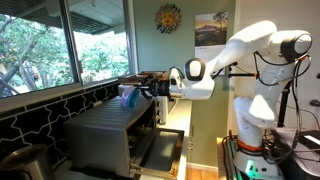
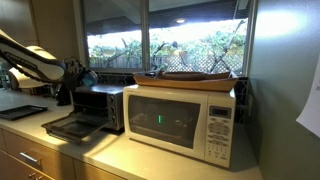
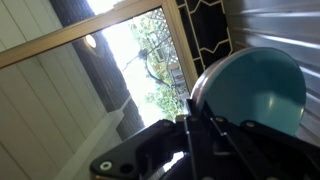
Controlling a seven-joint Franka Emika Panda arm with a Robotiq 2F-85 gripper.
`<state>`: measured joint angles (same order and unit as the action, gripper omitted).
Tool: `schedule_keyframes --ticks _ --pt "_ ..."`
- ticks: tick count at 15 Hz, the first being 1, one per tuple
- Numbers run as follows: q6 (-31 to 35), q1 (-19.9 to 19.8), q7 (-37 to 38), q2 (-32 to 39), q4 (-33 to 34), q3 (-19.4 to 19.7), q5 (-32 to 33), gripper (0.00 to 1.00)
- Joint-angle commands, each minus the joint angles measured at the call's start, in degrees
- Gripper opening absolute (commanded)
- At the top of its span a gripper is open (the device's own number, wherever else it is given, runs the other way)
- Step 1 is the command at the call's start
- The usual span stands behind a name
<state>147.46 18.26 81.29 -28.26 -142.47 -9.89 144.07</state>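
No text, label or number is readable; the microwave [image 2: 180,120] panel is too blurred

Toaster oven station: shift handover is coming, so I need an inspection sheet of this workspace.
Surface: countertop carries the toaster oven, its door folded open, and a microwave.
Job's things: teal dish held above the toaster oven.
Clutter: wooden tray on the microwave.
Grippers: end effector is at the dish's rim; nearly shut, holding it.
Cables: dark cables beside the robot base.
Surroundings: windows with trees outside; sun ornament on the wall.
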Motion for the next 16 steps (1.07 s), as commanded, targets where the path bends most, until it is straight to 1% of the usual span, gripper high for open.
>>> schedule_keyframes --ticks 1,4,11,13,16 --pt "-3.82 3.47 -4.71 -1.25 -3.06 0.55 -0.15 0.01" --pt "-5.60 5.16 -6.97 -1.13 -4.05 0.18 -0.10 0.01" --pt "-18.13 7.79 -10.12 -0.33 -8.37 -3.05 -0.10 0.01" --pt "-19.86 8.09 -9.99 0.33 -9.49 -3.17 -0.08 0.01" --pt "-24.63 7.95 -10.52 2.00 -10.24 -3.93 0.00 0.01"
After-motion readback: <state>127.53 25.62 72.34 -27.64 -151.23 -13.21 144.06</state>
